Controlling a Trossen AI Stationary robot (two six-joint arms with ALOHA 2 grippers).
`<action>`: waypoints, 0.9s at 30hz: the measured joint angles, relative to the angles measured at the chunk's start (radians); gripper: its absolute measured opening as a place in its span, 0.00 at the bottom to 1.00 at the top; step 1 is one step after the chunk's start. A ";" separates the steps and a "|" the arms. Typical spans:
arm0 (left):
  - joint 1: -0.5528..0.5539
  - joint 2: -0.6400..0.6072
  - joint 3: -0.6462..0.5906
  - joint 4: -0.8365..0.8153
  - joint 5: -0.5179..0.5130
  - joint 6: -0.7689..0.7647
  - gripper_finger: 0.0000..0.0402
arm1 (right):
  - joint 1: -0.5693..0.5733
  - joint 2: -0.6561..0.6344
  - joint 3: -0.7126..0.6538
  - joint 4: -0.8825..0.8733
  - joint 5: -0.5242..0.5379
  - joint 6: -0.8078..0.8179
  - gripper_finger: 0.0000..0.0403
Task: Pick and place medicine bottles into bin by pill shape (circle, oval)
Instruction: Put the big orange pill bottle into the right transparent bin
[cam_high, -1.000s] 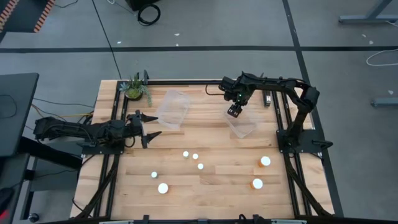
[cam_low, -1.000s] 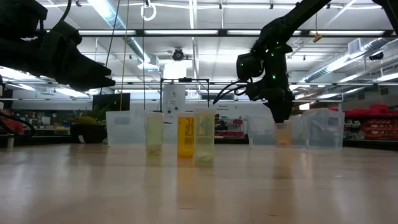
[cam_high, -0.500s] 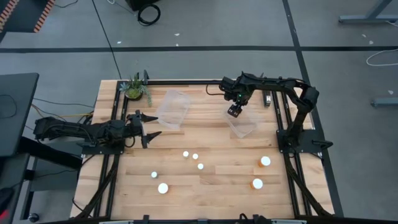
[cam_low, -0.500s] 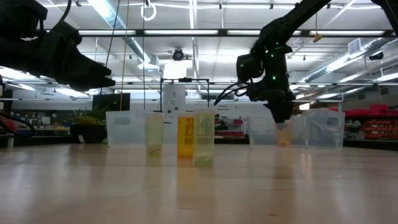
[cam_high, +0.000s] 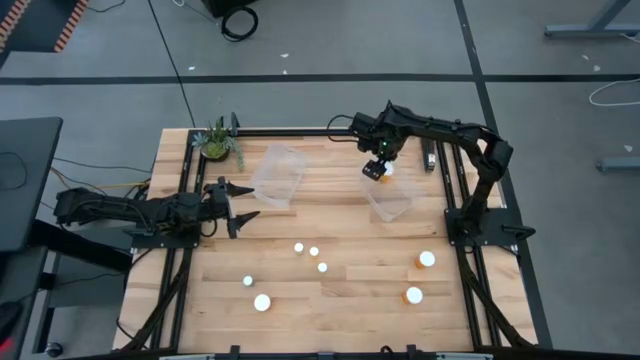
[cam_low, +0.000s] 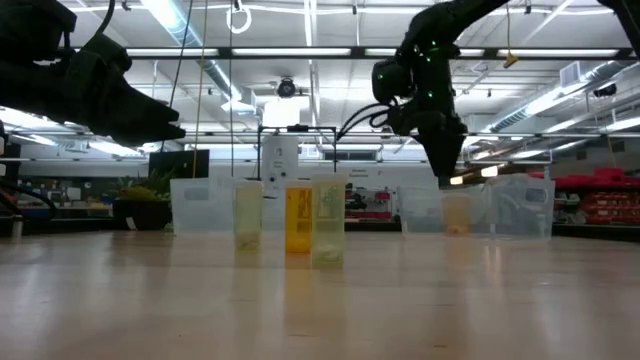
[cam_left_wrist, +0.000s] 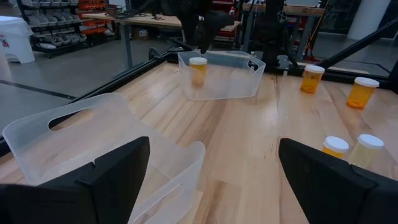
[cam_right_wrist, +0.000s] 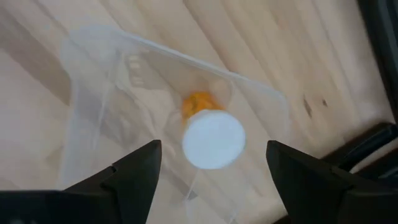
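Note:
An orange bottle with a white cap (cam_right_wrist: 213, 138) stands upright on the floor of the right clear bin (cam_high: 398, 208), at its far end. It also shows in the high view (cam_high: 386, 170) and the low view (cam_low: 456, 212). My right gripper (cam_right_wrist: 213, 186) hangs open above it, one finger on either side and clear of it; it shows in the high view too (cam_high: 374, 167). My left gripper (cam_high: 240, 201) waits open and empty beside the left clear bin (cam_high: 278, 175). Several more white-capped bottles stand on the table: three in a cluster (cam_high: 314, 252), two near the front (cam_high: 262, 302), two orange ones on the right (cam_high: 427, 259).
A small green potted plant (cam_high: 217, 143) stands at the far left corner. The black frame rails (cam_high: 452, 190) run along the table's sides. Bare wood lies between the two bins and in front of the bottle cluster.
My right gripper has gone up and a little toward the table's far edge, away from the right bin. The orange bottle stays upright in the bin, and its white cap now shows beside the gripper from above.

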 joint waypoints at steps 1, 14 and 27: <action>0.000 0.000 0.000 0.000 0.000 0.000 0.92 | 0.011 0.000 0.010 -0.002 0.000 0.001 0.74; 0.000 0.000 0.000 0.000 0.000 0.000 0.92 | 0.288 0.000 0.060 0.002 -0.014 0.019 0.74; 0.000 0.000 0.000 0.000 0.000 0.000 0.92 | 0.647 0.000 0.048 0.001 -0.077 0.292 0.74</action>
